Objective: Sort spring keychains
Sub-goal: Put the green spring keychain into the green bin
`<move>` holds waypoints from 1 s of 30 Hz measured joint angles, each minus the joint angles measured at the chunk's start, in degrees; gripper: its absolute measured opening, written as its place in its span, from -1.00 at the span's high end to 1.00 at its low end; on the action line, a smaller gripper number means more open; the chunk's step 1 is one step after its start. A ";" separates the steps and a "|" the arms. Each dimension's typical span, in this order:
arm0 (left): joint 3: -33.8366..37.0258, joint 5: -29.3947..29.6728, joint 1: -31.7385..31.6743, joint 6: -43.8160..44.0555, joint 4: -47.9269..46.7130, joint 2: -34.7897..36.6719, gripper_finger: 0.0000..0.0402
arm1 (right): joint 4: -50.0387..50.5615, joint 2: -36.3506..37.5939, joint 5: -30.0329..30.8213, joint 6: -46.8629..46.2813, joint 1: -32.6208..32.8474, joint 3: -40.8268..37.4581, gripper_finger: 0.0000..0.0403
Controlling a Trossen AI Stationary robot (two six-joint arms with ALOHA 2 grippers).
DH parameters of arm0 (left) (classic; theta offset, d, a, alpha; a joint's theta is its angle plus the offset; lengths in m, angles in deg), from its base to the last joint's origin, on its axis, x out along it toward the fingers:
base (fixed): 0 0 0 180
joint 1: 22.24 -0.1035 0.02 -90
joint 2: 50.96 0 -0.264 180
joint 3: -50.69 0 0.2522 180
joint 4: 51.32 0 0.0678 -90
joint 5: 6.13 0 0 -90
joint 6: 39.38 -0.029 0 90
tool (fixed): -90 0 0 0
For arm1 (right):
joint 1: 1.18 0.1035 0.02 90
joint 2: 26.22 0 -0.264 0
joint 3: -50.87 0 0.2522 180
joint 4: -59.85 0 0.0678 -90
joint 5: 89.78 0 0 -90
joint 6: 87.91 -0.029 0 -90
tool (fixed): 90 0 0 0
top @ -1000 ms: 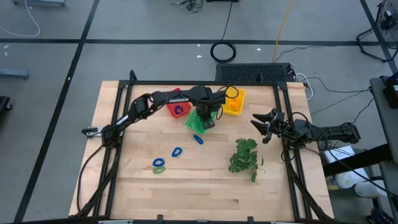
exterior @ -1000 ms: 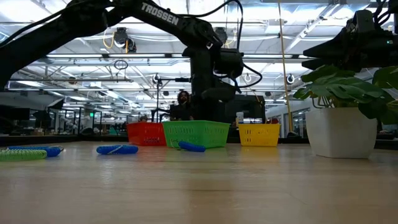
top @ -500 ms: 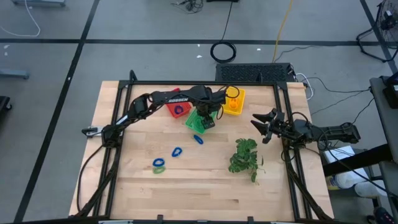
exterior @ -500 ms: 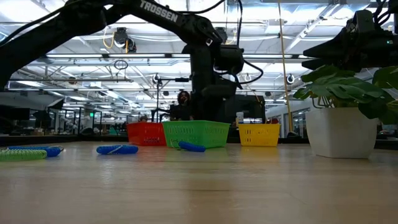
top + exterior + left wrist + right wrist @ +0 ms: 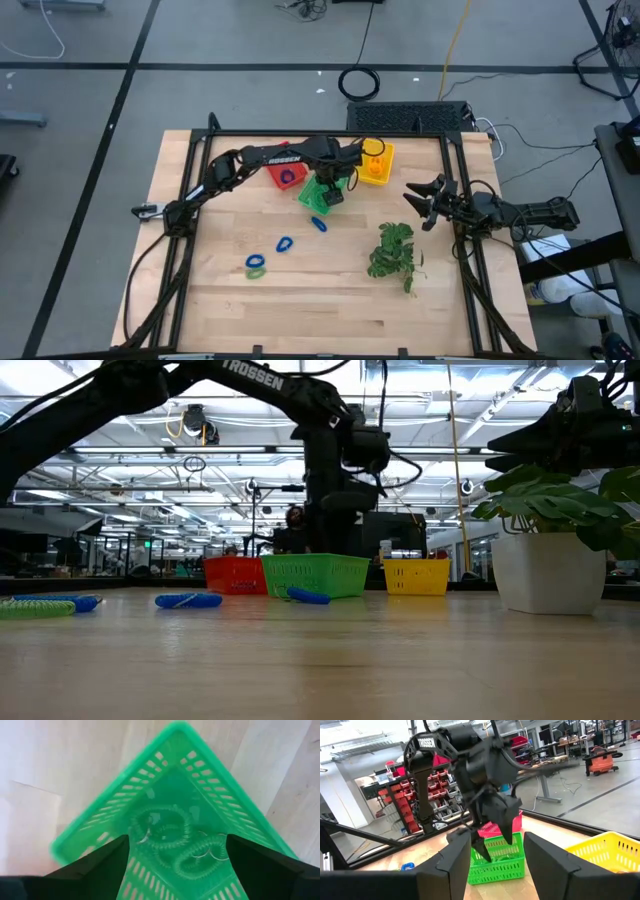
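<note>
My left gripper hangs open and pointing down over the green basket, its fingers apart above the basket's inside. Two green spring keychains lie on the basket floor. The right wrist view shows those fingers spread, with nothing between them. Blue keychains lie on the table nearer me. A blue and green pair lies further left. My right gripper waits open at the table's right side.
A red basket with a bluish ring in it stands left of the green one. To the right is a yellow basket holding orange coils. A leafy plant in a white pot stands near the right arm.
</note>
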 joint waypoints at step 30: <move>-0.02 0.25 5.66 5.35 -5.28 16.26 -0.72 | 0.01 0.01 -0.01 0.00 -0.01 0.00 0.15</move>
